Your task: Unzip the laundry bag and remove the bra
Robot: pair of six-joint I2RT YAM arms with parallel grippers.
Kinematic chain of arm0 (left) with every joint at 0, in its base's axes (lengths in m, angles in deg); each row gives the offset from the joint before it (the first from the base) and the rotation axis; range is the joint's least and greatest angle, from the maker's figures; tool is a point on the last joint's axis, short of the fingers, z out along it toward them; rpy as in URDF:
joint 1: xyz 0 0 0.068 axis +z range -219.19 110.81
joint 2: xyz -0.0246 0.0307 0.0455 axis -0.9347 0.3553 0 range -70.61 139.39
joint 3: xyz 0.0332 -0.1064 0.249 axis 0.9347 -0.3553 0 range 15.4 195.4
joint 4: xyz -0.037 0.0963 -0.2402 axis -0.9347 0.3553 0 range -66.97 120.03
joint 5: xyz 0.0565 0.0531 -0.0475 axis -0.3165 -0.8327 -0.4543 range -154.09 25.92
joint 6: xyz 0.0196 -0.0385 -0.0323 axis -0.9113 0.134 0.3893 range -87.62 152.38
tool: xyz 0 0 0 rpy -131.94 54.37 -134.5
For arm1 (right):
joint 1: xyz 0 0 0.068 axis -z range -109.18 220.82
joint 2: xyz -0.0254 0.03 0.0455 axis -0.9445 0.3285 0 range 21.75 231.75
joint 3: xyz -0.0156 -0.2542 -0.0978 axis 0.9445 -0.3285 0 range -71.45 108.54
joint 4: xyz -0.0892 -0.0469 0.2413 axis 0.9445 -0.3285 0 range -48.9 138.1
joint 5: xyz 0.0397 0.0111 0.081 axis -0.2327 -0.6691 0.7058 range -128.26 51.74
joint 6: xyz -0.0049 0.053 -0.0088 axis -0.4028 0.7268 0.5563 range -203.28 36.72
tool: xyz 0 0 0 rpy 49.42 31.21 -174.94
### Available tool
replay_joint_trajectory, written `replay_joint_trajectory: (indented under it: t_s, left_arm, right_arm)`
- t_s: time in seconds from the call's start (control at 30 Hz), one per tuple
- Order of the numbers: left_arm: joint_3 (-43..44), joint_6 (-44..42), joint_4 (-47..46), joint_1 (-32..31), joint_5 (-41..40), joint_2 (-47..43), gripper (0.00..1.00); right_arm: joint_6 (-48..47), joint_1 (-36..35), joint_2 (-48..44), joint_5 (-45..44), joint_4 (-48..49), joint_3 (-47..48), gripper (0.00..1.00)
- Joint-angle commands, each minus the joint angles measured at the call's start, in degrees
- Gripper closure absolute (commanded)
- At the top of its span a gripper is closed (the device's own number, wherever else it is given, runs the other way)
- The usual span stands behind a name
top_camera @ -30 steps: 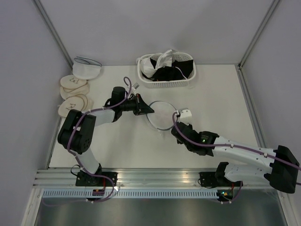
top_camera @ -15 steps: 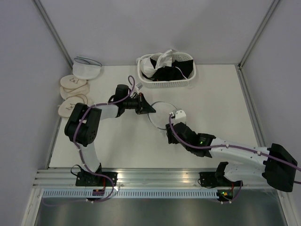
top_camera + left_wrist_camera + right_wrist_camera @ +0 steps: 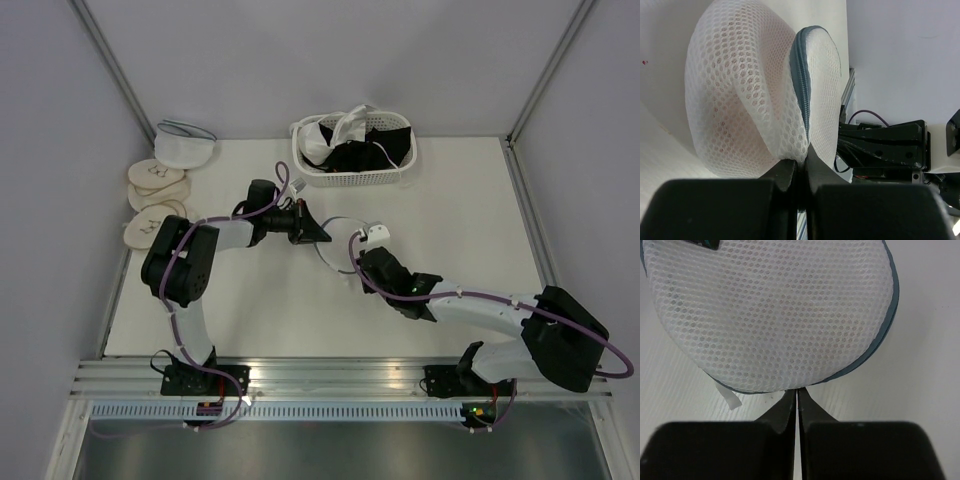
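Observation:
The laundry bag (image 3: 336, 238) is a round white mesh case with a dark zipper rim, held up above mid-table. My left gripper (image 3: 319, 234) is shut on its left rim; the left wrist view shows the bag (image 3: 740, 85) pinched between the jaws (image 3: 801, 161) beside the zipper. My right gripper (image 3: 357, 247) is shut at the bag's right rim. In the right wrist view its tips (image 3: 797, 390) meet at the zipper edge of the bag (image 3: 775, 305); the pull is hidden. A faint pink-beige tint, the bra (image 3: 715, 120), shows through the mesh.
A white basket (image 3: 352, 180) of black and white garments stands at the back. A white domed bag (image 3: 185, 146) and tan round discs (image 3: 155, 200) lie at the far left. A metal rail (image 3: 340, 375) runs along the near edge.
My right gripper has moved left and up along the bag's rim and now covers more of the bag. My left arm has shifted slightly and still grips the left rim.

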Motion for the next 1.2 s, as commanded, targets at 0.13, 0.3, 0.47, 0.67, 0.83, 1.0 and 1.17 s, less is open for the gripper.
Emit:
replay_joint_trajectory:
  t_s: [0.13,0.3,0.47,0.67,0.83,1.0,1.17]
  left_arm:
    - [2.93,-4.31,2.63,-0.09,1.81,0.48,0.98]
    - [3.55,-4.05,7.26,0.08,-9.83,-2.76,0.53]
    - [-0.83,-1.50,11.76,0.08,-26.56,-15.41,0.37]
    - [-11.82,6.40,13.62,-2.20,-33.52,-28.93,0.35]
    - [-22.53,12.20,12.91,-10.27,-35.81,-38.88,0.35]
    - [-31.33,19.06,10.02,-13.63,-37.39,-47.49,0.34]
    - [-35.83,23.55,6.59,-14.68,-41.87,-50.67,0.33]
  right_arm:
    - [-0.11,0.35,-4.61,-2.18,0.20,0.90,1.00]
    - [2.08,0.26,-7.86,-3.94,-6.48,1.25,0.99]
    - [3.66,0.35,-11.56,-3.77,-9.92,0.11,1.00]
    - [5.60,0.35,-13.06,5.95,-11.06,-0.15,0.99]
    - [6.83,0.35,-12.00,24.68,-5.19,-1.38,1.00]
    - [7.71,0.17,-9.46,38.49,2.38,-2.88,1.00]
    - [6.92,-0.62,-6.04,38.86,3.26,-2.00,0.99]
